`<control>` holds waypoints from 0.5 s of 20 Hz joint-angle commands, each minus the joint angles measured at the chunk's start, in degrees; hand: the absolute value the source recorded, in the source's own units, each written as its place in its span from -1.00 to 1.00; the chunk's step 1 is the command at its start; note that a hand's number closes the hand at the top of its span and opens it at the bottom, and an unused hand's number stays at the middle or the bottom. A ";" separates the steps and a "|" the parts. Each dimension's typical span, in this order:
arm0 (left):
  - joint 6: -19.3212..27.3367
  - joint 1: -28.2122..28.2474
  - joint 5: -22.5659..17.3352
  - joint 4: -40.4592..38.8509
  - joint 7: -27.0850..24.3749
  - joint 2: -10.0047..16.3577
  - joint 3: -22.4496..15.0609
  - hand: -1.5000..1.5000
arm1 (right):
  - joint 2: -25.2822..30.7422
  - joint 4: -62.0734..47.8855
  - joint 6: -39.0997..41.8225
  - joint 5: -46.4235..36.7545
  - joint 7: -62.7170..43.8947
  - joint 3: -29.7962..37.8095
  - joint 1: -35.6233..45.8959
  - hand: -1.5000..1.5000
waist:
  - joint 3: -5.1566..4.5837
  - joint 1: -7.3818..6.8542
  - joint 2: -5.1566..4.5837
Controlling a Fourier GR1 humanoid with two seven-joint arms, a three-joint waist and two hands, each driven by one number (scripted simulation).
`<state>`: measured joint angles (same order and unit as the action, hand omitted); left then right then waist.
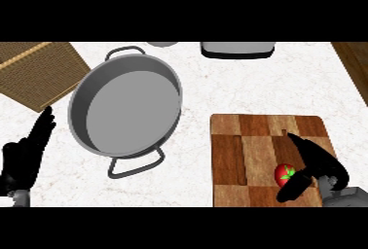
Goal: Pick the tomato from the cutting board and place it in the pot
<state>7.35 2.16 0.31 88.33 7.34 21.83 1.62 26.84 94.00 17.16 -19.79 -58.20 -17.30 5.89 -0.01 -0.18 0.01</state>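
Head view, single entry; landmark: cutting board [244, 146], lying on the desk [215, 92].

- Tomato [285, 174]: red with a green calyx; lies on the board's near right part; not yet lifted.
- Right robot hand [321, 168]: over the board's right side; spread wide, long fingers straight toward the board's far edge, thumb angled toward its near edge; the tomato sits at the mouth of that gap; contact is probably slight or none, though the hand's dark shape makes this hard to judge.
- Pot [126, 114]: grey, wide, shallow, two loop handles; left of the board, apart from it.
- Left robot hand [22, 160]: open, fingers up, resting well left of the board, beyond the pot.
- Step in hand, as judged: closing on the tomato.
- Handling note: bring the hand leftward so the fruit lies deeper between thumb and fingers before curling; a round, smooth fruit may roll toward the board's left if nudged; lift straight up clear of the board; carry left over the pot's rim; release low.
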 commanded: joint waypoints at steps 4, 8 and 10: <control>1.50 -0.50 4.32 -1.14 -1.18 -4.05 -1.55 0.00 | -4.56 -7.43 -0.05 -5.54 -0.09 -0.84 0.66 -1.00 | 0.01 0.11 -0.06; -0.28 -2.43 3.97 -1.75 1.00 -3.86 0.40 0.00 | -3.76 -8.50 4.48 -4.75 3.34 1.23 1.17 1.00 | 0.02 0.08 -0.05; -1.79 -2.74 3.24 -0.57 2.01 -2.88 2.09 0.00 | -5.18 -9.03 5.26 -5.99 4.48 1.54 3.80 1.00 | 0.02 0.01 -0.03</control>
<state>5.82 1.58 2.71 87.55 7.15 19.46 3.04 23.47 88.65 19.17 -24.93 -54.56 -15.97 6.89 -0.42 -0.04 0.30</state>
